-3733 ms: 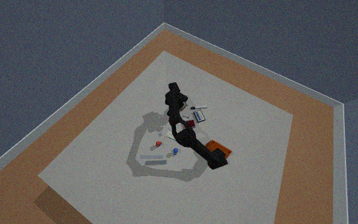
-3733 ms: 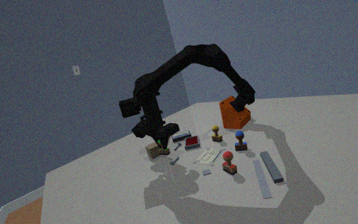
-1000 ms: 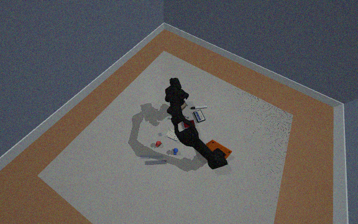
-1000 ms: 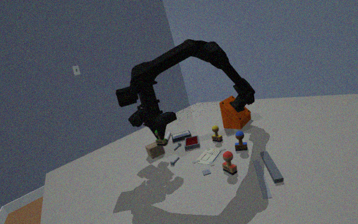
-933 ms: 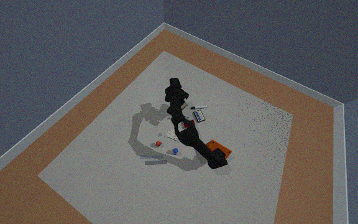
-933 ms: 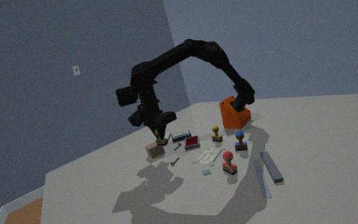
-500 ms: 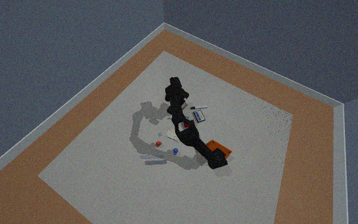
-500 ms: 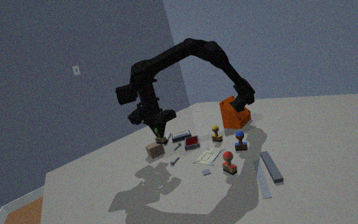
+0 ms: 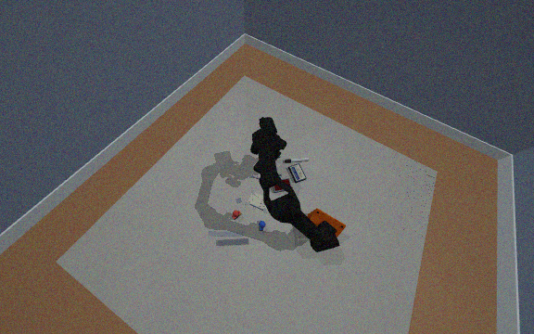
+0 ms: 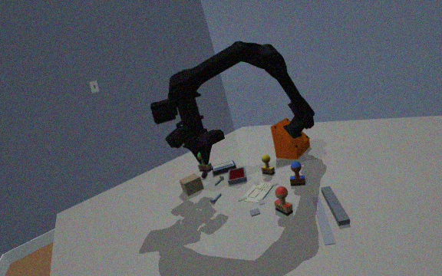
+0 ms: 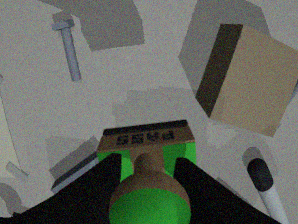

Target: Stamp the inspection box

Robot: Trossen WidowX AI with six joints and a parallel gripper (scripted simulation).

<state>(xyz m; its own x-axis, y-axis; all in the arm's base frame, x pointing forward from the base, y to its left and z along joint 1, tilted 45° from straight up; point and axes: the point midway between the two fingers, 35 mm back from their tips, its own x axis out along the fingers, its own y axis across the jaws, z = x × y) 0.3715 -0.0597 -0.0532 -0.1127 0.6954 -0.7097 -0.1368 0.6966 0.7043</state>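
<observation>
My gripper point(image 10: 204, 158) point(image 11: 148, 165) is shut on the PASS stamp point(image 10: 205, 165) point(image 11: 146, 141), which has a green knob and a wooden base with a label. It holds the stamp upright, low over the bench, left of the red ink pad point(image 10: 237, 174) point(image 9: 280, 187). The white card point(image 10: 258, 192) point(image 9: 258, 200) lies flat further to the front right of the pad. In the top view the arm hides the stamp and the gripper.
A cardboard box point(image 10: 191, 184) point(image 11: 250, 80) sits close beside the stamp, with a marker point(image 11: 265, 185) and a bolt point(image 11: 70, 47) nearby. A blue-and-white box point(image 10: 224, 166) lies behind the pad. Yellow point(image 10: 266, 164), blue point(image 10: 296, 173) and red point(image 10: 282, 199) stamps stand to the right. Grey bars point(image 10: 335, 205) lie far right; the orange arm base point(image 10: 289, 142) is behind.
</observation>
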